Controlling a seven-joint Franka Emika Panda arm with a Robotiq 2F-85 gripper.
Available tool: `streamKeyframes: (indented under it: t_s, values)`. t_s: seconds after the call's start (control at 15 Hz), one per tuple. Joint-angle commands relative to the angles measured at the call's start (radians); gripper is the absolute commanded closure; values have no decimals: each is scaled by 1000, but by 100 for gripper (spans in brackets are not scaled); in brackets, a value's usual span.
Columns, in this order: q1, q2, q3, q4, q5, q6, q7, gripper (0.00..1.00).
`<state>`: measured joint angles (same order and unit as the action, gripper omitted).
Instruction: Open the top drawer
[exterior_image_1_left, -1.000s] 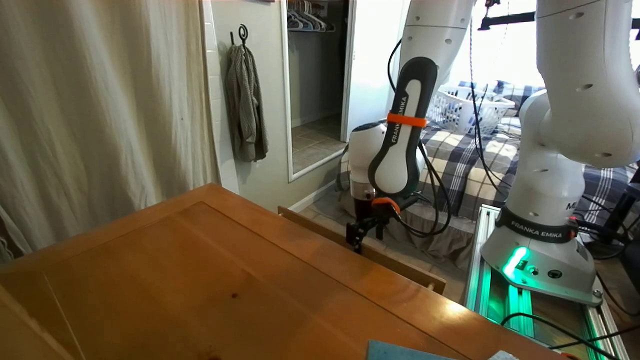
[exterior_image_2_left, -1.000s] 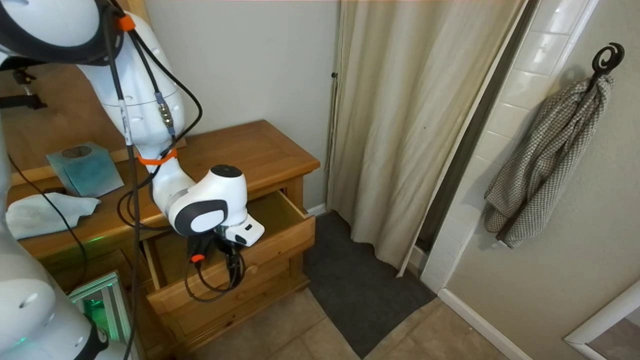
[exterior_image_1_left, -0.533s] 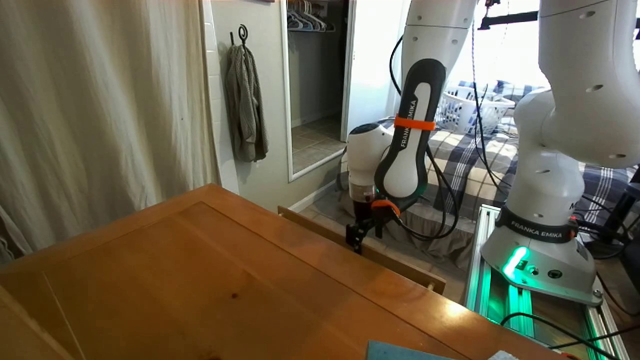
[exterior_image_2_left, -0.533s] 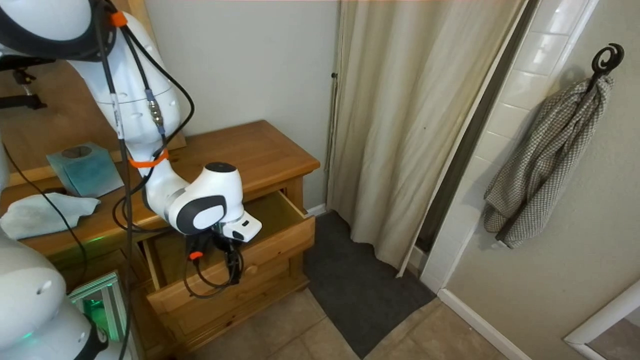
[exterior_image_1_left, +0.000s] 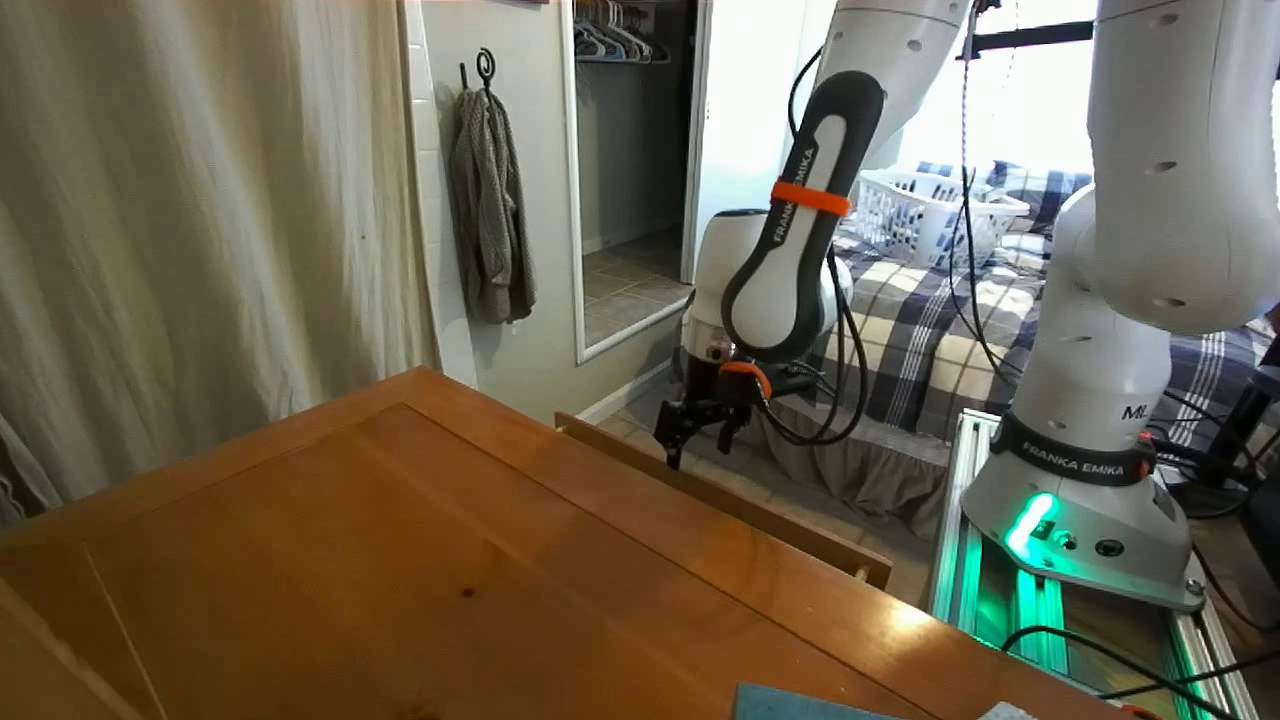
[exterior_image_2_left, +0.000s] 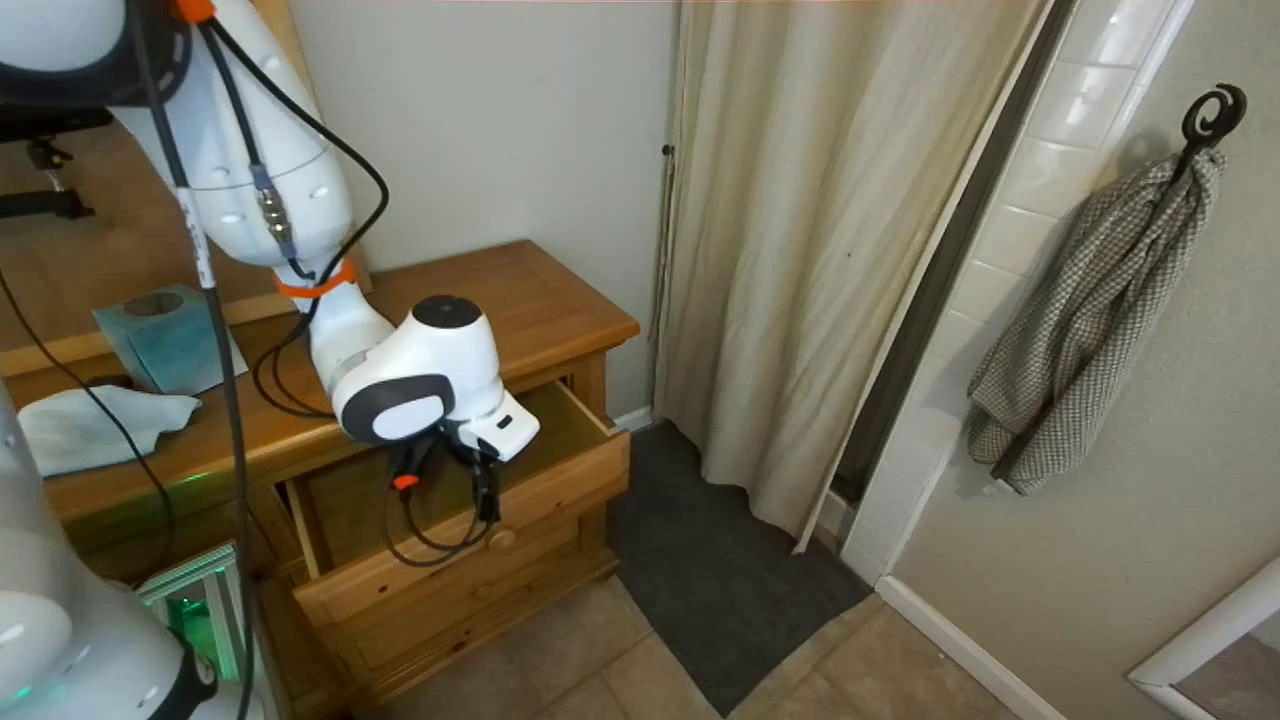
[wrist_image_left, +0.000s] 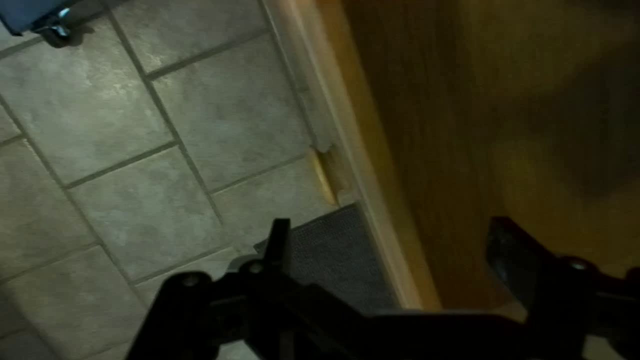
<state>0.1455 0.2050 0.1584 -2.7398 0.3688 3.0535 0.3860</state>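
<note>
Top drawer (exterior_image_2_left: 548, 495) out, front rim (wrist_image_left: 366, 150) running between the spread jaws in wrist view, long axis roughly across their closing line; likely just lift clear.

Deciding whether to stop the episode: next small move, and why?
I'd probably lift the fingers straight up, clear of the top drawer: it already stands pulled out in both exterior views, and in the wrist view the fingers are spread, gripping nothing, with its front rim showing between them.
</note>
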Motion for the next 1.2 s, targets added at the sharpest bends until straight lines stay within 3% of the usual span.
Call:
streamKeyframes:
  t_s: [0.0,0.13,0.33,0.6,0.87,0.93,1.13]
  values:
    - [-192,-114,275,-1,277,-19,-183,0]
    - [-192,-174,308,-29,365,-22,-261,0]
    - [-158,-173,260,-10,274,-25,-315,0]
    - [-154,-226,258,-3,193,-69,-453,0]
    - [-139,-320,299,-3,270,-187,-669,0]
    - [-57,-249,190,-1,204,-114,-555,0]
    - [-8,-262,144,-2,202,-124,-556,0]
